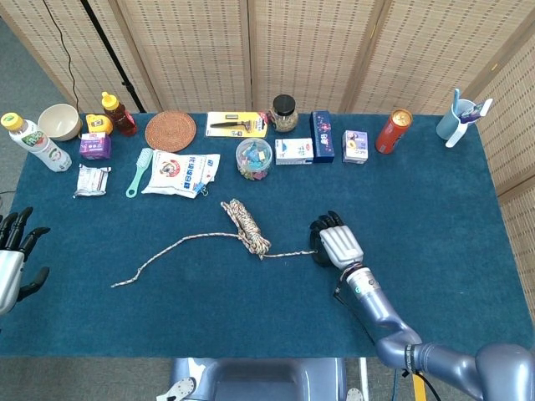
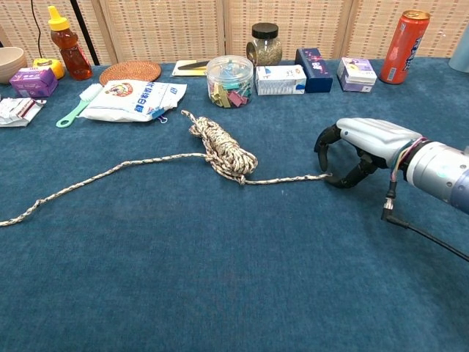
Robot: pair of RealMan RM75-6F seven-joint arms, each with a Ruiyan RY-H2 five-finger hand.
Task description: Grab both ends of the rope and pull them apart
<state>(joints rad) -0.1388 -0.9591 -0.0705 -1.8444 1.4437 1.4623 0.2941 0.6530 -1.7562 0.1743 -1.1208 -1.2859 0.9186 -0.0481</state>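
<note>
A speckled white-and-brown rope lies on the blue table, its coil (image 1: 245, 224) (image 2: 222, 151) near the middle. One strand runs left to a loose end (image 1: 115, 285) (image 2: 6, 221). The other strand runs right to an end (image 1: 311, 251) (image 2: 325, 175). My right hand (image 1: 335, 246) (image 2: 363, 142) arches over that right end, palm down with its fingers curved and apart. Its thumb tip (image 2: 338, 181) touches the table just at the rope's tip, and nothing is pinched. My left hand (image 1: 12, 257) hangs at the far left edge, fingers spread, well away from the rope's left end.
Along the back stand a clear tub of clips (image 1: 253, 159) (image 2: 229, 81), a snack bag (image 1: 180, 173), a green brush (image 1: 138, 171), small boxes (image 1: 294, 151), a jar (image 1: 283, 113) and a red can (image 1: 393, 130). The table's front half is bare cloth (image 2: 220, 279).
</note>
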